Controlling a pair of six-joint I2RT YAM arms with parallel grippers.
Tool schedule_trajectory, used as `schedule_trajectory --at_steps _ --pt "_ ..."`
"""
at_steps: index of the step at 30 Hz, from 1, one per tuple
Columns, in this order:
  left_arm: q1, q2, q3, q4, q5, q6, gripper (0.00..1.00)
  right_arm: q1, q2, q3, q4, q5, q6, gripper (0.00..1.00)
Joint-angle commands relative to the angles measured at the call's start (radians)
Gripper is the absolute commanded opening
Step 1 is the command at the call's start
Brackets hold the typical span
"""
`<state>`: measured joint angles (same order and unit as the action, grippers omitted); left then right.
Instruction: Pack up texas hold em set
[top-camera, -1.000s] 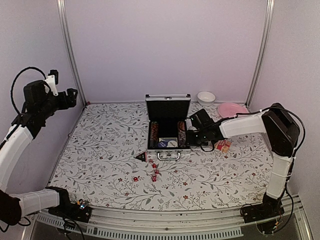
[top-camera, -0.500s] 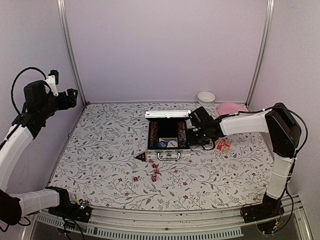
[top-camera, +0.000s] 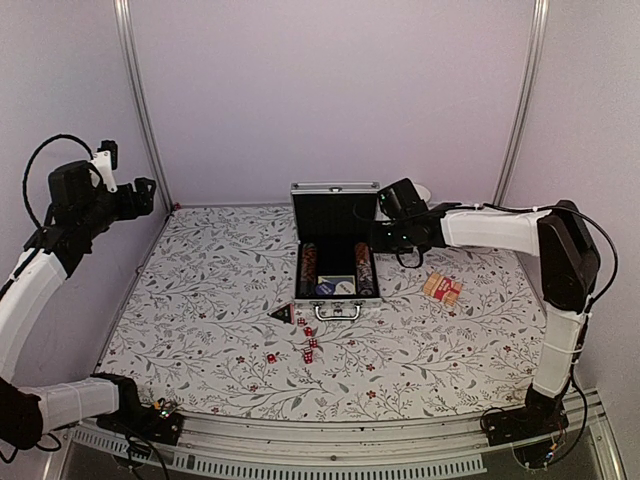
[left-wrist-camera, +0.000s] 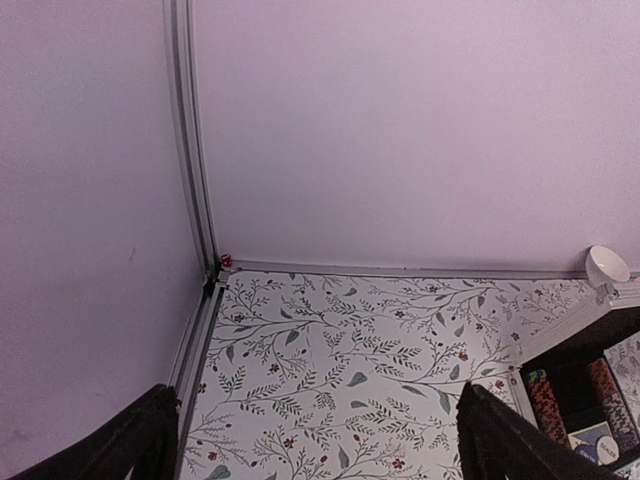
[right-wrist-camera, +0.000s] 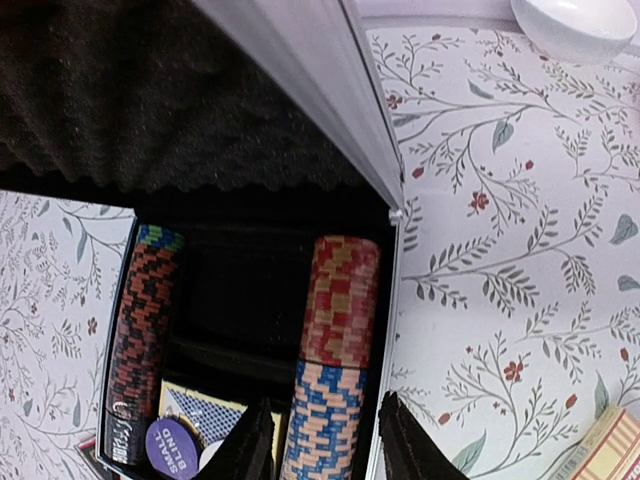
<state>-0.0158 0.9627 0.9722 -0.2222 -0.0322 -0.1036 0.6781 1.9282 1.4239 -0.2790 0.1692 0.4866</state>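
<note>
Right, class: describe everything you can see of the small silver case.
The silver case looks like aluminium, lined in black. It sits open on the floral table, lid upright, metal handle facing the arms. Inside, two chip rows line the left and right sides. The right hand hangs open over the right row.

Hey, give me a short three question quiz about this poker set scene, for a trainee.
1. True or false: the case stands open.
2. Where are the red dice? A inside the case; B on the table in front of it; C held off the table.
3. Which end effector is beside the case's lid?
Key: 1 true; 2 B; 3 the right end effector.
</note>
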Motion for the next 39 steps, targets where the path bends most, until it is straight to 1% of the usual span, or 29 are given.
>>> schedule_trajectory --at_steps 1,8,12,23,28,33,39 --pt "0.004 0.0 -0.009 0.012 -0.006 0.014 0.97 -0.009 0.058 0.07 0.059 -0.042 -0.061 0.36" --pt "0.004 -0.004 -0.009 0.012 -0.016 0.018 0.97 -0.023 0.068 0.089 0.076 -0.049 -0.059 0.37" --pt "0.004 -0.003 -0.009 0.011 -0.017 0.019 0.97 -0.042 0.076 0.098 0.101 -0.076 -0.07 0.4" --pt "0.004 -0.004 -0.012 0.012 -0.022 0.018 0.97 -0.083 0.144 0.183 0.124 -0.091 -0.094 0.41" --pt "0.004 -0.002 -0.013 0.01 -0.024 0.018 0.97 -0.084 0.112 0.178 0.127 -0.061 -0.096 0.43" --pt "0.004 -0.003 -0.013 0.009 -0.026 0.019 0.97 -0.084 0.045 0.13 0.133 -0.026 -0.092 0.49" --pt "0.004 -0.004 -0.013 0.009 -0.028 0.021 0.97 -0.085 -0.054 0.047 0.151 -0.028 -0.091 0.51"
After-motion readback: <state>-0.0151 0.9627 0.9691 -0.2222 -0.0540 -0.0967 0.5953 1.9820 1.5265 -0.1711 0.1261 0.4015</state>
